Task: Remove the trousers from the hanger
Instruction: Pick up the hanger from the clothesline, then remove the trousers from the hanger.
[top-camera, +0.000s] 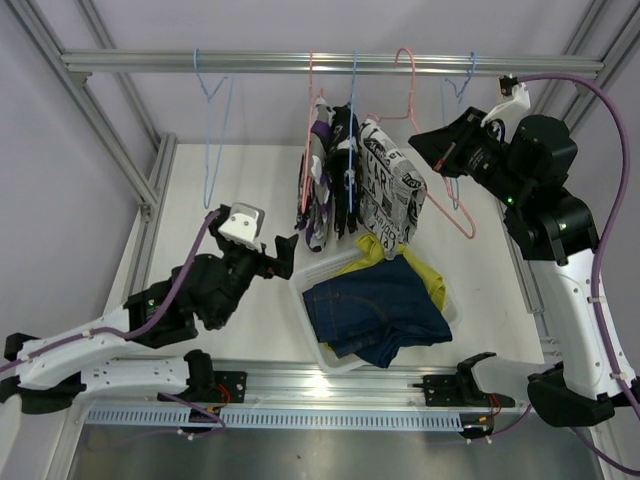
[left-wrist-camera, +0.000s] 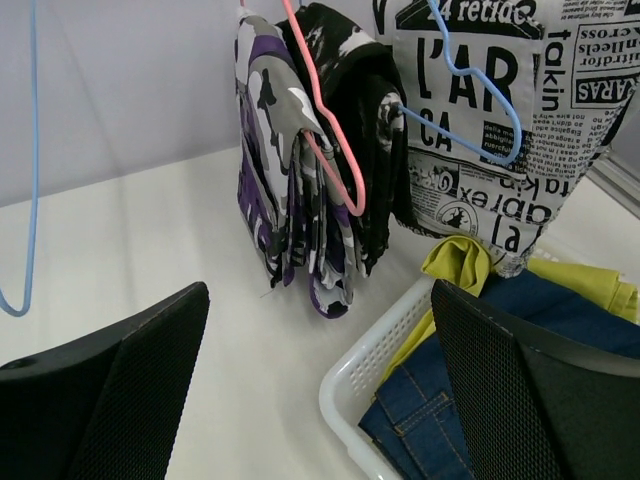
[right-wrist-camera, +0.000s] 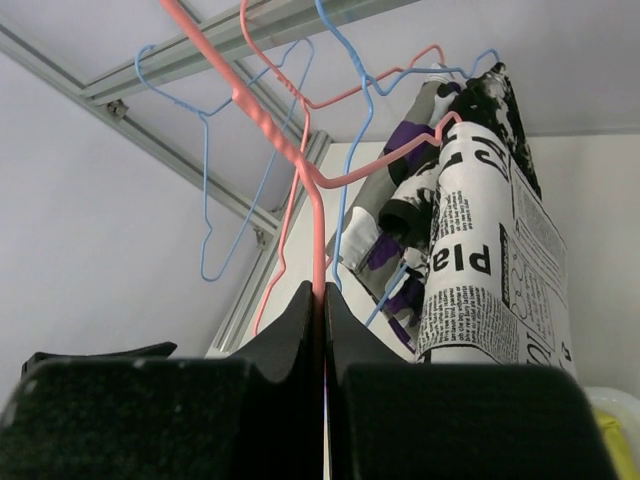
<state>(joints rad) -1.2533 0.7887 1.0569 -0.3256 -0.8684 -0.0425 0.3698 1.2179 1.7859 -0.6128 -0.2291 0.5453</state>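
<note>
one pink hanger (right-wrist-camera: 270, 130) sat pinched in the shut right fingers (right-wrist-camera: 305, 320); left fingers (top-camera: 285, 245) gaped wide. it needed holding steady while the left took the newsprint trousers (top-camera: 392, 180) low.

Robot lab test cell.
Aluminium frame (top-camera: 330, 63) and plain walls (top-camera: 50, 200) box in a white counter (top-camera: 190, 200); cabled arms (top-camera: 160, 320) stand bolted at its edge.

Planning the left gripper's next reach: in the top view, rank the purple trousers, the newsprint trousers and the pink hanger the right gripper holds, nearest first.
1. Purple trousers, just ahead of the left gripper.
2. Newsprint trousers, mid-rail.
3. Pink hanger, far right.
</note>
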